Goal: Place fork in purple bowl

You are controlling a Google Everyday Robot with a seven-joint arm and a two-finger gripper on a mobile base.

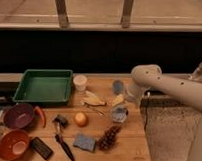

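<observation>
The fork (117, 99), small and pale cream, lies on the wooden table (127, 151) right of centre, close to my white arm (159, 84). My gripper (119, 114) hangs low over the table just in front of the fork. I cannot tell whether it touches the fork. The purple bowl (19, 115) stands at the table's left edge, far from the gripper, with nothing visible inside it.
A green tray (43, 86) and a white cup (80, 82) stand at the back. A larger pale flat thing (93, 100), an orange fruit (80, 119), a black-handled brush (62, 140), a blue sponge (85, 142), grapes (109, 139), an orange-brown bowl (12, 144) and a red chilli (41, 116) lie between.
</observation>
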